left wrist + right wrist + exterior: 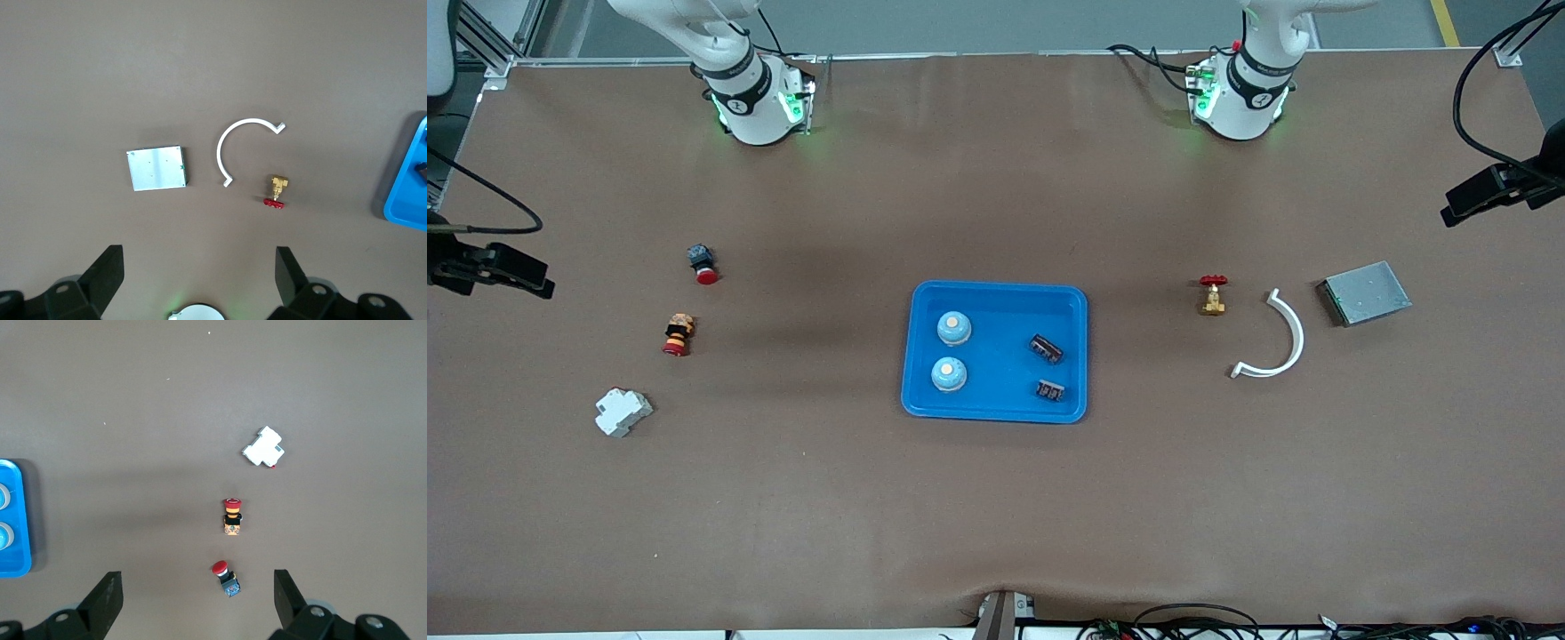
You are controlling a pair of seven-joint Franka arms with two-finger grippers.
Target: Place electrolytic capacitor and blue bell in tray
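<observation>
The left pincer point(197, 280) hangs high over the left arm's end of the worktop point(996, 516), its two dark fingers spread wide apart with nothing between them and touching nothing. Below it lie a grey metal plate point(157, 168), a white C-shaped plastic clip point(221, 143) and a small brass valve with a red handwheel point(275, 192), the valve just beside one end of the clip.

The right pincer point(197, 600) is likewise raised over the right arm's end of the worktop, fingers wide apart and empty. Under it sit a white block-shaped part point(263, 447), a red-capped push button with an orange and black body point(231, 516) and another red-capped button with a dark blue base point(227, 578), all well apart from each other.

The blue tray point(996, 407) rests mid-worktop, between the two groups. Inside it, toward the right arm's end, stand two pale blue bells point(953, 328), one nearer the front camera than the other. Toward the left arm's end of the tray lie two small dark components point(1047, 348), too small to identify surely, also one nearer than the other. Both arms are held out to the sides, away from their bases.
</observation>
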